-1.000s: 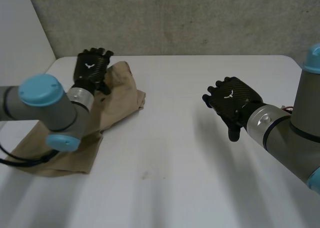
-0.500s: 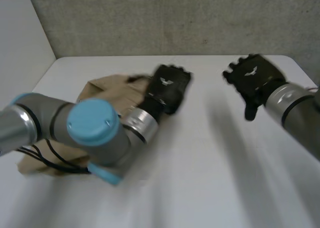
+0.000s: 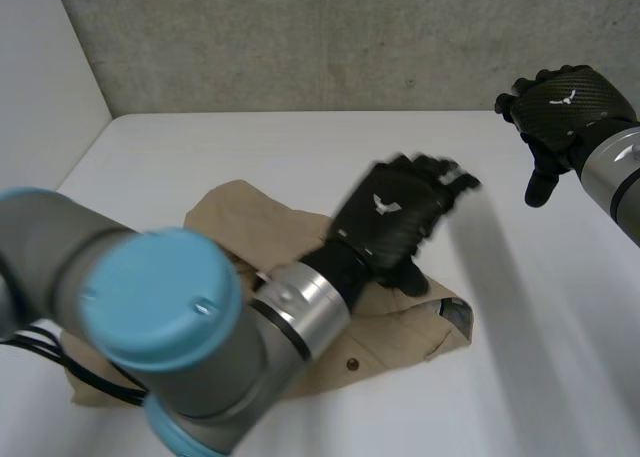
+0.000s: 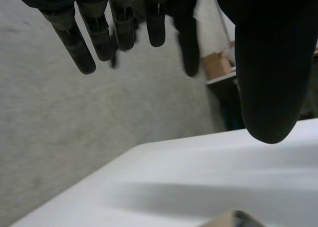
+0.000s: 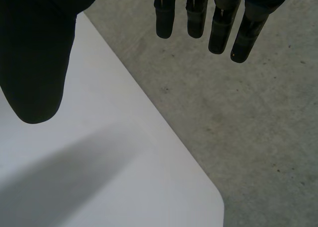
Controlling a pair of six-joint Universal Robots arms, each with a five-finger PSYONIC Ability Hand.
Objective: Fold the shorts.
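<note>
The white worktop [image 3: 300, 147] is smooth and plain, with a rounded far corner. Tan shorts [image 3: 250, 217] lie rumpled directly on it, stretching from its near left part towards the middle, where one end rests flat on the surface.

Soft, diffuse light brightens the white table [image 3: 300, 147], while the grey wall [image 3: 300, 37] behind it sits dimmer. Seen from the wrists, the left hand [image 4: 268, 63] and right hand [image 5: 35, 53] are near-black silhouettes against paler ground.
</note>
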